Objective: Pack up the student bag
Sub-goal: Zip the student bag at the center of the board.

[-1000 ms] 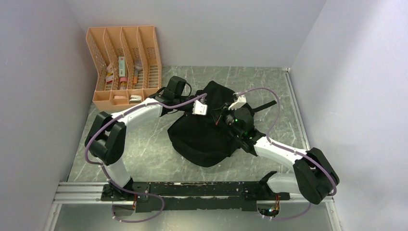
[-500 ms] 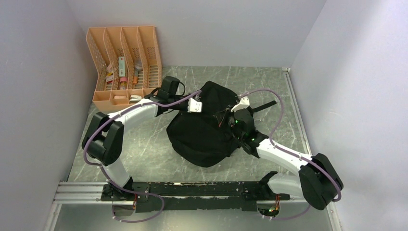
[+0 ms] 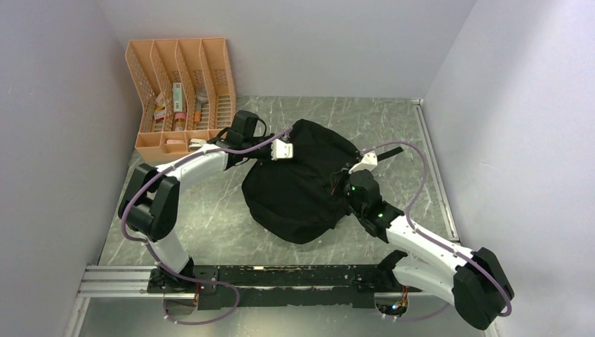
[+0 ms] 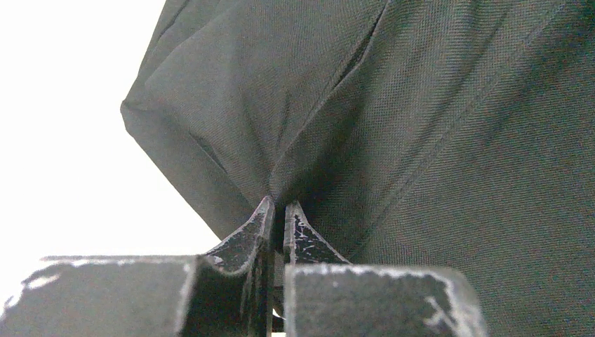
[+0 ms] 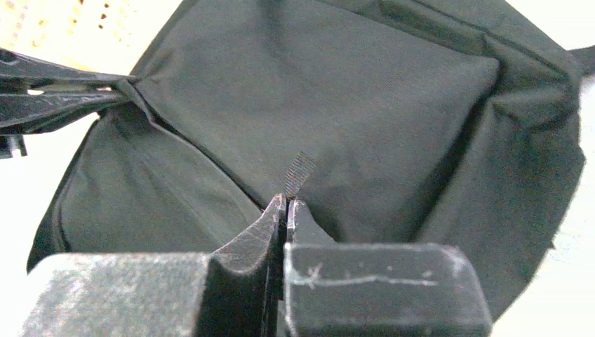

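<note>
A grey marbled table (image 3: pixel 210 217) fills the floor of a pale-walled booth, seen from above. The student bag (image 3: pixel 302 189), black and rounded, lies at the centre of the top view and is the biggest thing there. Its fabric looks closed over, and a black strap (image 3: pixel 390 152) trails from its upper right side.

The left arm (image 3: pixel 189 165) bends in from the lower left to the bag's upper left edge. The right arm (image 3: pixel 421 242) comes up from the lower right to the bag's right side.

An orange mesh organiser (image 3: pixel 217 77) stands in the upper left corner of the view, against the wall and apart from the bag. Small items sit in its slots, too small to name.

In the left wrist view the left gripper (image 4: pixel 278 209) sits at the lower centre, clenched on a pinch of the bag's cloth, which puckers into folds at the tips. In the right wrist view the right gripper (image 5: pixel 286 203) is also squeezed tight, nipping a small woven tab (image 5: pixel 299 170) of the bag, which sticks up just above the fingertips.
</note>
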You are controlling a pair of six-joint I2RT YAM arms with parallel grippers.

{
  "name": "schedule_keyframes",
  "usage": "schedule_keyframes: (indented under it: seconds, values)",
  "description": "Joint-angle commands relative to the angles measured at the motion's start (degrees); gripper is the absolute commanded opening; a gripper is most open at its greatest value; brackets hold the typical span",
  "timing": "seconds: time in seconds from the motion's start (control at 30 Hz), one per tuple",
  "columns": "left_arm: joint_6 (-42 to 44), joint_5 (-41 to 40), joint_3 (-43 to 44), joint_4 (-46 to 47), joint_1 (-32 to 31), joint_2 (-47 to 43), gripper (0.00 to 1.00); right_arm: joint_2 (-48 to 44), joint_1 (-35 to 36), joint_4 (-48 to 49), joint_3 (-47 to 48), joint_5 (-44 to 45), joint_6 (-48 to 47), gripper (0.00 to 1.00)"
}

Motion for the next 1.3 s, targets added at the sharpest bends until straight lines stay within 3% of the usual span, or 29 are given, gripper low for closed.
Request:
schedule_keyframes:
  seconds: [0.0,0.3,0.57,0.73,0.77,1.0,1.1,1.27]
  values:
    - [-0.72,-8.52,-0.71,1.40,3.67,0.63,0.05,-3.55,-0.54,-6.01,-2.09,7.50,0.41,0.00]
    - [-1.41,-11.12,-0.61,2.41,4.68,1.89,0.05,-7.52,-0.51,-15.53,-4.38,10.32,6.11,0.00]
    - [-2.11,-11.12,-1.18,3.54,5.37,1.82,0.05,-5.72,-0.54,-25.21,-3.19,12.05,14.12,0.00]
    - [-3.07,-10.01,-1.46,4.71,5.66,1.40,0.05,-4.31,-0.52,-23.90,-3.31,8.69,14.70,0.00]
    - [-3.57,-9.52,-1.47,5.00,5.66,1.13,0.05,-4.53,-0.51,-22.96,-3.29,7.93,14.41,0.04]
    - [-14.15,-1.48,-4.32,14.95,5.57,-6.19,0.43,-9.43,-0.49,-19.90,0.47,7.57,8.99,0.31]
    - [-23.25,1.53,-6.94,21.77,5.57,-10.39,0.70,-10.87,-0.53,-21.32,3.34,8.80,6.28,0.39]
    - [-43.05,-0.85,-11.56,32.09,5.51,-16.66,0.85,-12.34,-0.56,-25.00,7.43,10.34,3.10,0.47]
